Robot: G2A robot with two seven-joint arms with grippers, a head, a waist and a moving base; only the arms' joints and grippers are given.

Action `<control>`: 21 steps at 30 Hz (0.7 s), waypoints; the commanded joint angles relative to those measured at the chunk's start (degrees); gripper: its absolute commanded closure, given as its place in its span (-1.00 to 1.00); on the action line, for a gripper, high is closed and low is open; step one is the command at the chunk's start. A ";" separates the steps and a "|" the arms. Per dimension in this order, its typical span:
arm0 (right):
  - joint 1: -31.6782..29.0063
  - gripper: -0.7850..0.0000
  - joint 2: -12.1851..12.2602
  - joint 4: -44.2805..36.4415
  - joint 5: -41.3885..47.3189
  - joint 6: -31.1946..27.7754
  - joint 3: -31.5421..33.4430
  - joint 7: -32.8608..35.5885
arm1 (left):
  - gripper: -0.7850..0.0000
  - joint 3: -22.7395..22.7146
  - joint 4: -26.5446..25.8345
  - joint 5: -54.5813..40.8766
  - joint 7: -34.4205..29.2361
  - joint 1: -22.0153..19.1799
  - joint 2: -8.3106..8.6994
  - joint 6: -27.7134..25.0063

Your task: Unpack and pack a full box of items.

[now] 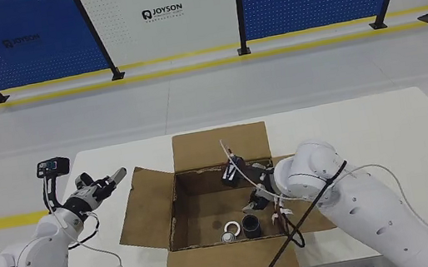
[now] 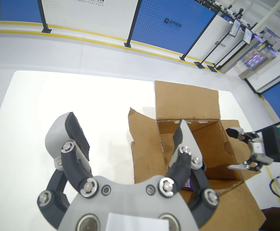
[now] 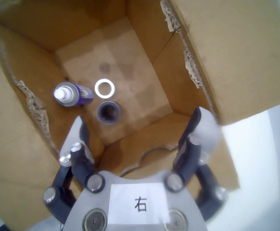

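1. At the left of the white table (image 1: 366, 135), the left gripper (image 2: 126, 120) hovered over bare tabletop, well apart from the cardboard box (image 1: 204, 177). Its fingers were spread wide and carried nothing.
2. The box stood mid-table with its flaps folded outward and its top open.
3. A flat white ring (image 1: 229, 234) lay on the box floor, near the wall closest to the robot. Just beside it stood a short dark cylinder (image 1: 251, 225), hollow end up. A purple spray can (image 3: 73, 94) with a white nozzle stood upright near both, close to a wall.
4. The right gripper (image 3: 140, 116) hung in the box mouth by the right-hand wall, above the items and touching none. Its fingers were parted and empty.
5. The step in hand looked like unpacking, with the right arm placed to fetch one of the three items in the box. Whether it was instead the packing phase could not be told for certain.
6. The next move would call for lowering the right gripper deep between the walls and centring it on the cylinder or the can. It would then have to pinch that item without snagging the torn cardboard edge or toppling the close-set neighbours.
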 commanded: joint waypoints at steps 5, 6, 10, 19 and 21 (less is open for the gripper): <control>2.81 -1.00 -1.93 3.18 -0.06 3.45 -5.31 1.26 | -1.00 0.00 0.00 0.00 0.00 0.00 0.00 0.00; 2.81 -1.00 -1.93 3.18 -0.06 3.45 -5.31 1.26 | -1.00 0.00 0.00 0.00 0.00 0.00 0.00 0.00; 2.81 -1.00 -1.93 3.18 -0.06 3.45 -5.31 1.26 | -1.00 0.00 0.00 0.00 0.00 0.00 0.00 0.00; 2.81 -1.00 -1.93 3.18 -0.06 3.45 -5.31 1.26 | -1.00 0.00 0.00 0.00 0.00 0.00 0.00 0.00; 2.67 -1.00 -1.93 3.17 -0.20 3.21 -5.47 1.06 | -1.00 0.00 0.00 0.00 0.00 0.00 0.00 0.00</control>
